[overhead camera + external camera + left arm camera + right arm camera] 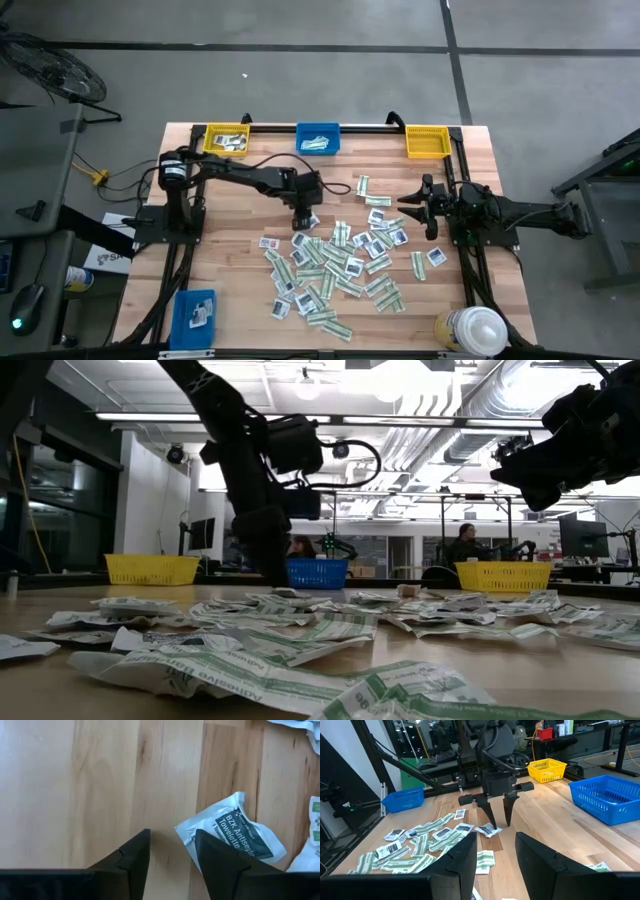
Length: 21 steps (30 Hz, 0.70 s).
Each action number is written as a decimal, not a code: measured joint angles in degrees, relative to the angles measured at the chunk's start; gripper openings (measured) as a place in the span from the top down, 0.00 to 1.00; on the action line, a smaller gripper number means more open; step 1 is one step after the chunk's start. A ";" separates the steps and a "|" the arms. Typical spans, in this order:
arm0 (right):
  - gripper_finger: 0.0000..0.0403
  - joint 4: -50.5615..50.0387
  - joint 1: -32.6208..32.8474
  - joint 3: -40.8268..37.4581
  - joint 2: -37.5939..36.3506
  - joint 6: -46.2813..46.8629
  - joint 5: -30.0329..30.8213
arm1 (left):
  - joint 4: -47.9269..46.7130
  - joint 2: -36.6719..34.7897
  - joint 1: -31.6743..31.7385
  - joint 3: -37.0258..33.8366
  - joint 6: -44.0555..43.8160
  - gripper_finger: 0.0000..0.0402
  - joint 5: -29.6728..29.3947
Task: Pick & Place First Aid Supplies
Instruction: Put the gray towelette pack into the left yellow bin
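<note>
The first aid supplies point(340, 265) lie scattered in a loose pile across the table's middle and near side: white squarish packets and green-and-white strips. My left gripper point(303, 215) points straight down at the pile's far-left fringe, open. Its fingers point(172, 862) stand low over bare wood beside a white antiseptic towelette packet point(235, 832), which lies flat on the table. The right wrist view shows the same gripper point(500, 824) above that packet point(487, 830). My right gripper point(412, 208) hovers open near the table's right side, above the pile's far-right edge. My left gripper comes from above, pointing down. One finger point(220, 865) stands over the towelette packet's edge point(192, 832) and the other over bare wood. I cannot tell whether the finger touches the packet, which lies flat on the table.
Along the far edge stand a yellow bin point(227, 140) holding a few packets, a blue bin point(318, 138) with packets, and another yellow bin point(427, 141). A blue bin point(195, 312) sits at the near-left corner and a white-capped bottle point(475, 330) near-right. Bare wood lies left of the pile.
</note>
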 joint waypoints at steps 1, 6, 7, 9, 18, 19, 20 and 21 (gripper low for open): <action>0.68 -0.01 -0.01 0.00 0.00 0.00 0.00 | 0.38 0.02 0.00 -0.76 -0.02 0.63 0.00; 0.68 0.01 -0.02 -0.01 0.00 0.00 0.00 | 3.56 -0.04 0.00 -4.01 -1.12 0.71 1.47; 0.68 -0.01 -0.02 -0.01 0.00 0.00 -0.02 | 3.96 -0.08 0.00 -4.45 -1.48 0.73 1.56; 0.68 0.00 -0.02 -0.01 0.00 0.00 0.00 | 4.77 -0.11 0.00 -5.20 -2.40 0.76 1.70; 0.68 0.00 0.00 -0.02 0.00 0.00 -0.02 | 5.96 -0.11 0.00 -5.89 -2.74 0.88 2.81; 0.68 0.00 0.00 0.00 0.00 0.00 -0.02 | 5.96 -0.11 0.00 -5.89 -2.69 0.90 2.84; 0.68 0.01 -0.01 -0.02 0.00 0.00 -0.01 | 6.02 0.05 0.00 -5.89 -2.67 0.92 2.84; 0.68 0.00 -0.02 -0.01 0.00 0.01 -0.02 | 6.13 0.32 0.00 -5.89 -2.55 0.95 2.92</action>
